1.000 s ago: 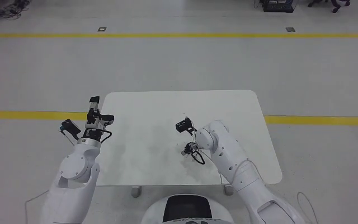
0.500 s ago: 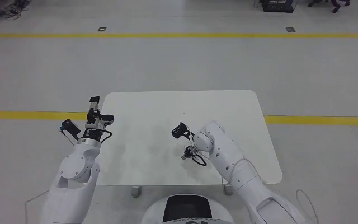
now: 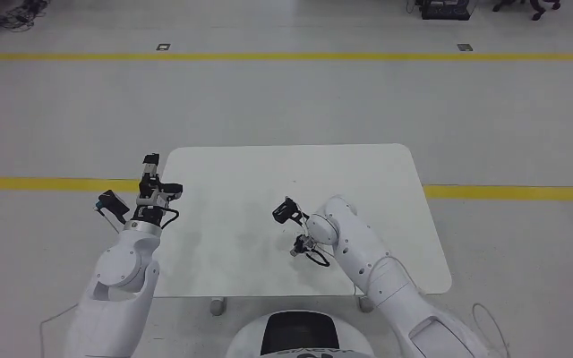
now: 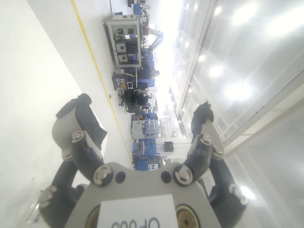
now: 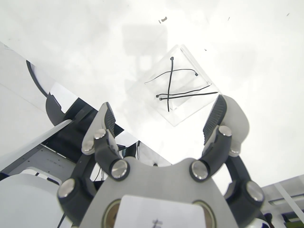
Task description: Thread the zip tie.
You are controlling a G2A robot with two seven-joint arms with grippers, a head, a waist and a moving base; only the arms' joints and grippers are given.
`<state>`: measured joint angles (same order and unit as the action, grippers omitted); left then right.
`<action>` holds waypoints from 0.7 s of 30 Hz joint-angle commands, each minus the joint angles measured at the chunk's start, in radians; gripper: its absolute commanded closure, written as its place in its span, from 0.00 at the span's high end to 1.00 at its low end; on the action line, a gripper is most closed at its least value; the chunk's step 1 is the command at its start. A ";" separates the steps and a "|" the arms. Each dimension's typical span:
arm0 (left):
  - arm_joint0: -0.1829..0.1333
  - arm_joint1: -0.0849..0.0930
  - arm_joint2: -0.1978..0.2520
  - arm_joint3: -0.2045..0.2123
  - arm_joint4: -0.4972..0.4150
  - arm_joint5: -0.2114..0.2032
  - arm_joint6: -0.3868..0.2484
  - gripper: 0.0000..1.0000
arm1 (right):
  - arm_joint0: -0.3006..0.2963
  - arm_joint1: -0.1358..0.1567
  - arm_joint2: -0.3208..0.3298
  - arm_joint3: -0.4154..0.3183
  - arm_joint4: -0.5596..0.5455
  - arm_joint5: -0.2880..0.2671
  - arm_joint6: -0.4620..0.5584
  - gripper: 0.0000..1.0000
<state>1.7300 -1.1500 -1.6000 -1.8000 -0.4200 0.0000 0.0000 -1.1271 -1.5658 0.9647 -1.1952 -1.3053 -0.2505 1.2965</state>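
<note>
Right gripper (image 5: 163,106), jaws apart and empty, hung above the zip ties (image 5: 169,84), crossed in a clear tray (image 5: 190,54) on the table (image 5: 71,36); likely lining up a pick. Left gripper (image 4: 142,104), also spread, sat unmoved by the table edge.

Big industrial lab hall — yellow floor line (image 3: 269,56), equipment rack (image 4: 123,41), blue workstations (image 4: 142,147), high ceiling lights (image 4: 235,92) — open-plan

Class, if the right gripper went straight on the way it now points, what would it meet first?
Most likely the clear tray holding black zip ties, centred ahead of the right gripper; depth is unclear.
</note>
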 commanded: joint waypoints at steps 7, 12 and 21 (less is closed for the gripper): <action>0.000 0.000 0.000 0.000 0.000 0.000 0.000 1.00 | -0.015 0.011 -0.007 -0.043 -0.041 0.020 0.007 1.00; 0.000 0.000 0.000 0.000 0.000 0.000 0.000 1.00 | -0.021 0.018 -0.001 -0.053 -0.039 0.025 0.008 0.47; 0.000 0.000 0.000 0.000 0.000 0.000 0.000 1.00 | -0.018 0.023 -0.006 -0.020 -0.020 0.017 -0.028 0.45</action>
<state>1.7300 -1.1500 -1.6000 -1.8000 -0.4200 0.0000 0.0000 -1.1458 -1.5424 0.9605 -1.2218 -1.3264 -0.2337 1.2747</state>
